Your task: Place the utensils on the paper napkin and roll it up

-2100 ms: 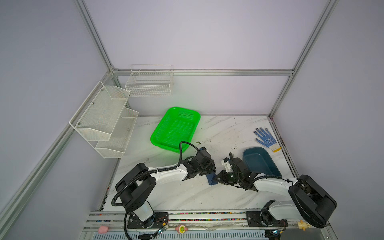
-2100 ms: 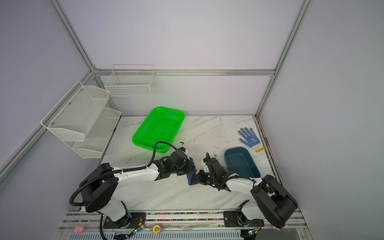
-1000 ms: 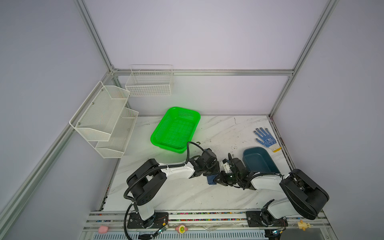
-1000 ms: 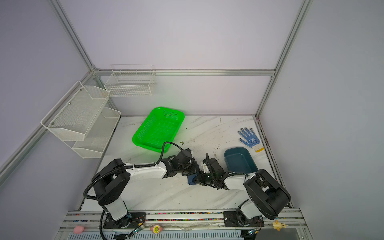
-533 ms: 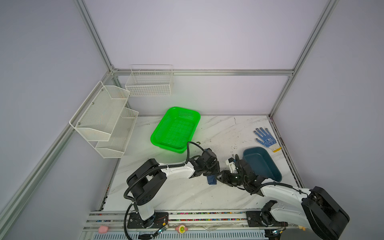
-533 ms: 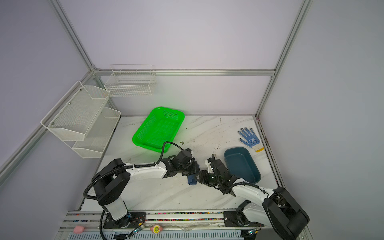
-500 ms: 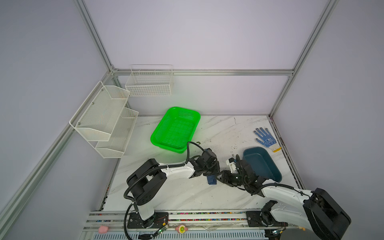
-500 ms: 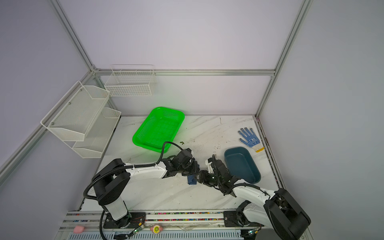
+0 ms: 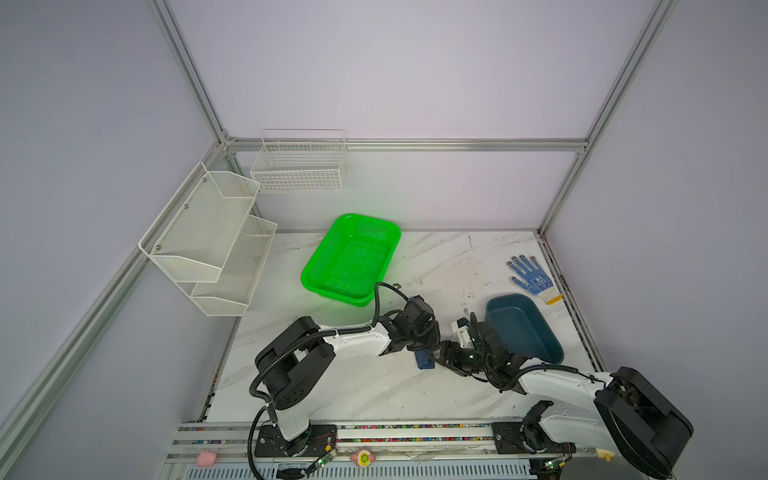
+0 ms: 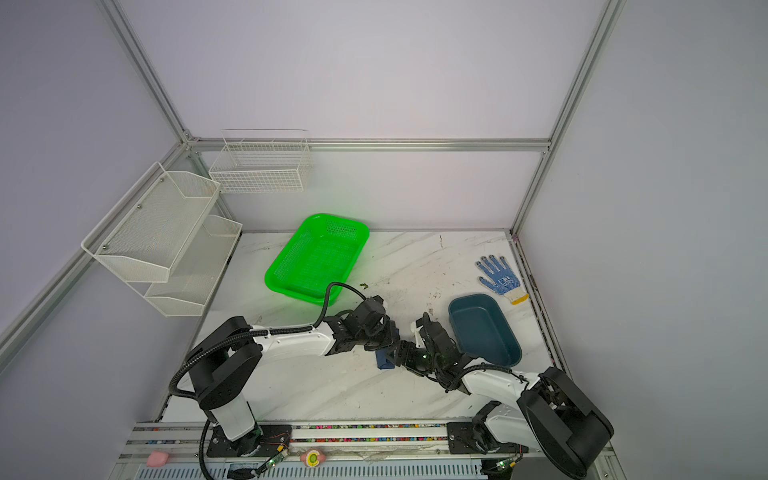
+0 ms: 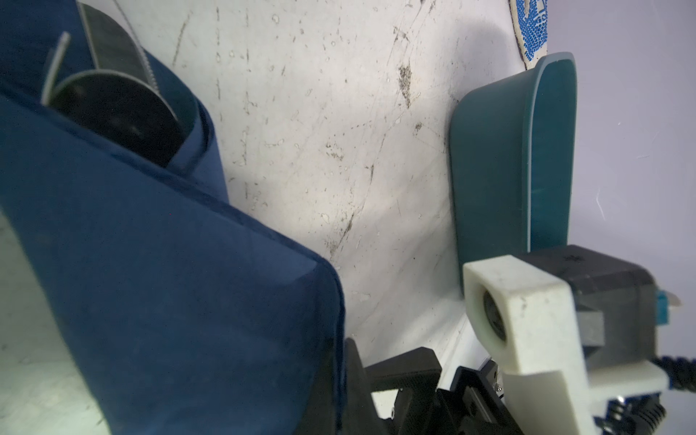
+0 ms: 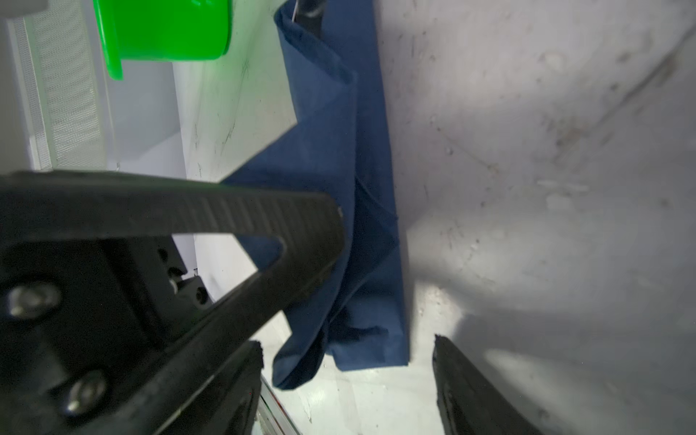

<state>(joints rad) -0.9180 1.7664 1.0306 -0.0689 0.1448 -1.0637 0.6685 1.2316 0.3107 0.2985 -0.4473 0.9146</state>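
**Rolled bundle held at its flap, other jaws standing open over its end**

The dark navy blue paper napkin [image 9: 424, 363] lies as a narrow, partly rolled bundle on the white marble-patterned table [image 9: 374, 395]. It sits about midway between the left and right edges and nearer the front edge than the back. The slim shiny silver metal utensils [image 11: 109, 49] are inside it. In the left wrist view their ends show at the open mouth of the roll, so the placing looks done and the rolling is what is left.

The left gripper [image 9: 426, 348] is closed. A loose flap of the napkin rises off the roll to meet it, and it appears to pinch that flap. This is probably to keep the wrap from springing open and the cutlery from sliding out.

The right gripper [image 12: 346, 342] is open, its jaws wide apart on either side of the bundle's other end and closed on nothing. From there it could tuck the flap or turn the roll further.

The dark teal plastic tray [image 9: 523, 328] near the right edge, the blue-dotted white work glove [image 9: 532, 279] toward the back right corner and the bright green plastic mesh basket [image 9: 351, 257] toward the back edge all lie well apart from the bundle.
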